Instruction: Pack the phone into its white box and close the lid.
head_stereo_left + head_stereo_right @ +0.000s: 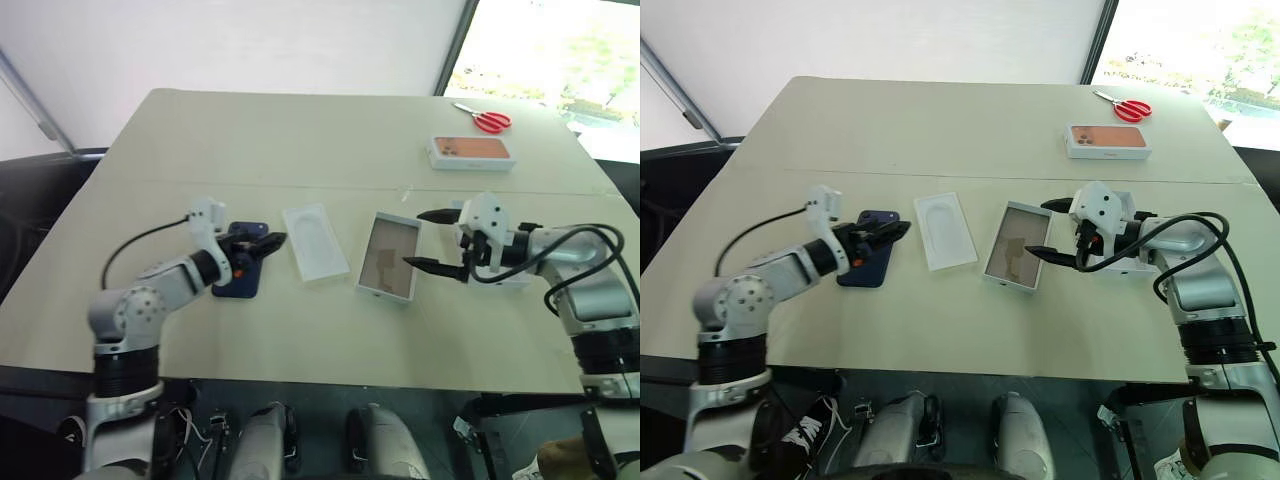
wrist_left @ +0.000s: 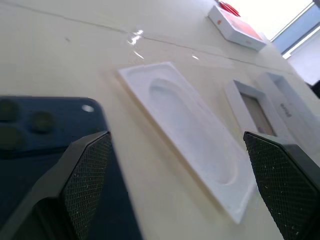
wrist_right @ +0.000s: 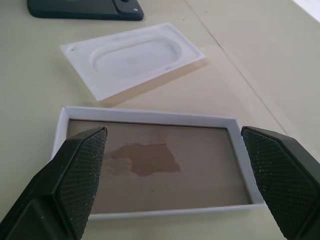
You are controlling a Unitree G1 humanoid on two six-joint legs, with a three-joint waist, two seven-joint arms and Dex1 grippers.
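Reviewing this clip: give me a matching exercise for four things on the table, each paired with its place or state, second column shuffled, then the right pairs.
Things
1. phone
2. white box
3. thin white insert
4. scissors

Places or states
A. far edge of the table, red handles
B. lying flat under the open left pincer
C. open and empty, by the open right pincer
D. between the phone and the white box

Pairs: 1-B, 2-C, 3-D, 4-A

Matt navy phone (image 1: 869, 262), white cardboard box (image 1: 1016, 259)
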